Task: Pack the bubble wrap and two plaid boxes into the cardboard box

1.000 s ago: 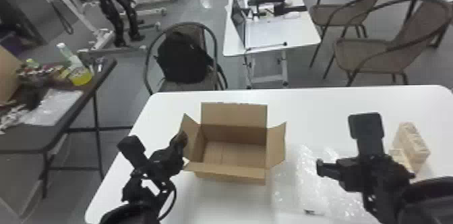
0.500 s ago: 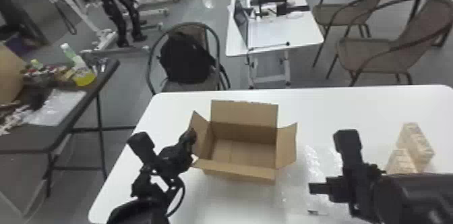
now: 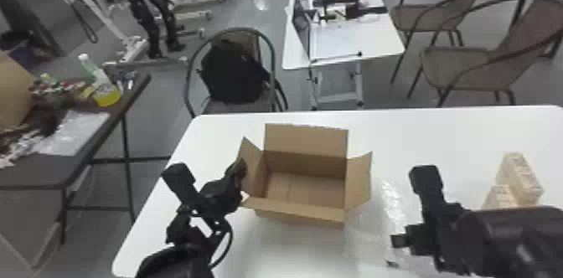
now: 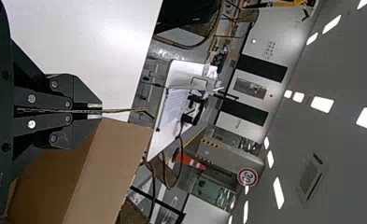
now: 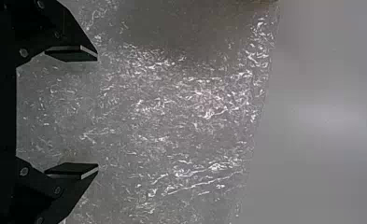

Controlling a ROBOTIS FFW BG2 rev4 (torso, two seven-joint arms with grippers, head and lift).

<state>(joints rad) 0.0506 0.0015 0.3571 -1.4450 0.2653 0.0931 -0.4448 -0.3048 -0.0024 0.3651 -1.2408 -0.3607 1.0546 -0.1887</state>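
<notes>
The open cardboard box (image 3: 306, 189) stands at the middle of the table with its flaps spread. My left gripper (image 3: 239, 168) is at its left flap; in the left wrist view the left gripper (image 4: 95, 111) is shut on that thin flap (image 4: 125, 110), seen edge-on. Bubble wrap (image 3: 393, 206) lies flat right of the box. My right gripper (image 3: 398, 241) is over it, and in the right wrist view the right gripper (image 5: 97, 112) stands open above the bubble wrap (image 5: 172, 112), nothing between its fingers. Two plaid boxes (image 3: 519, 176) (image 3: 500, 197) sit side by side at the table's right, partly behind the right arm.
The white table (image 3: 435, 139) has bare surface behind the bubble wrap and in front of the box. A dark side table (image 3: 37, 176) with bottles and plastic is at the left. A chair with a black backpack (image 3: 234, 72) stands beyond the table's back edge.
The right gripper has come down toward the bubble wrap, its forearm swinging further into view. The head view has shifted slightly. My left gripper keeps its place at the box's flap.
</notes>
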